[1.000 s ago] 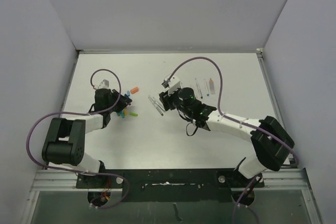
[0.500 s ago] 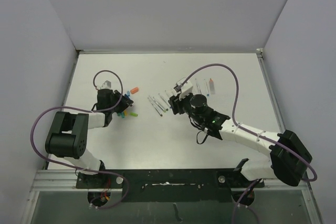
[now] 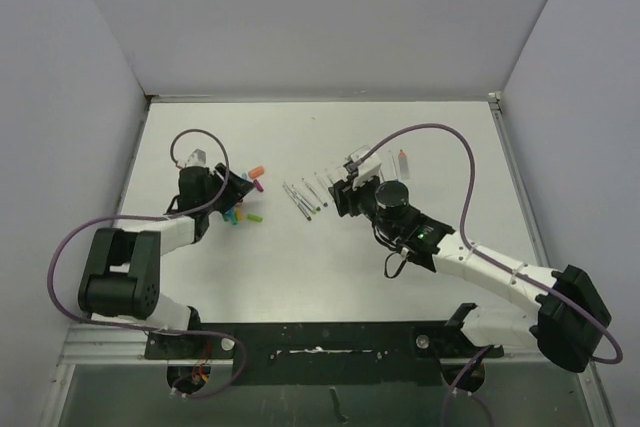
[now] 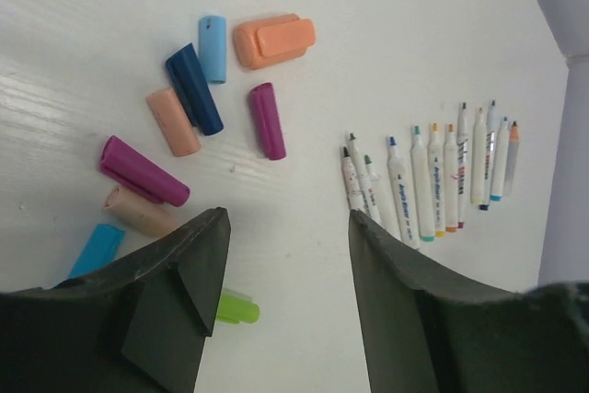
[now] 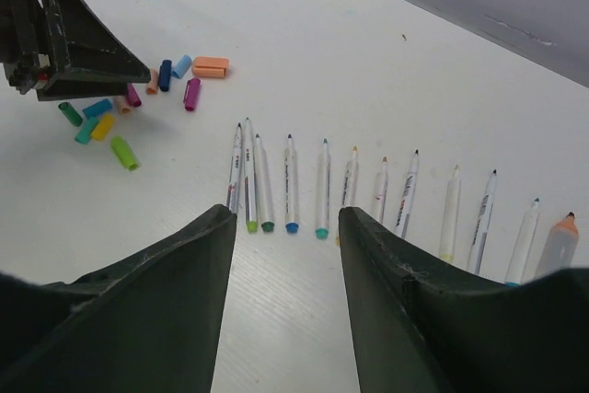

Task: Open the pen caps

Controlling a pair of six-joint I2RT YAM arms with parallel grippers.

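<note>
Several pen caps [image 4: 194, 89] lie loose on the white table in orange, blue, peach, magenta, cyan and green; a fat orange cap [image 4: 273, 40] is farthest out. They show as a small cluster of pen caps [image 3: 245, 202] in the top view and as scattered pen caps [image 5: 138, 98] in the right wrist view. My left gripper [image 4: 285, 227] hangs open just above them, with a green cap showing between its fingers. My right gripper [image 5: 285, 218] is open and empty over the near ends of the uncapped pens [image 5: 322, 186].
The uncapped pens [image 4: 433, 181] lie side by side in a row to the right of the caps. A fatter orange-tipped marker [image 5: 560, 241] ends the row. My left gripper [image 3: 238, 192] and right gripper [image 3: 338, 195] are a few hand widths apart.
My left gripper has opened, and a magenta cap now lies beside the orange one. My right arm has drawn back to the right, over the pen row.
</note>
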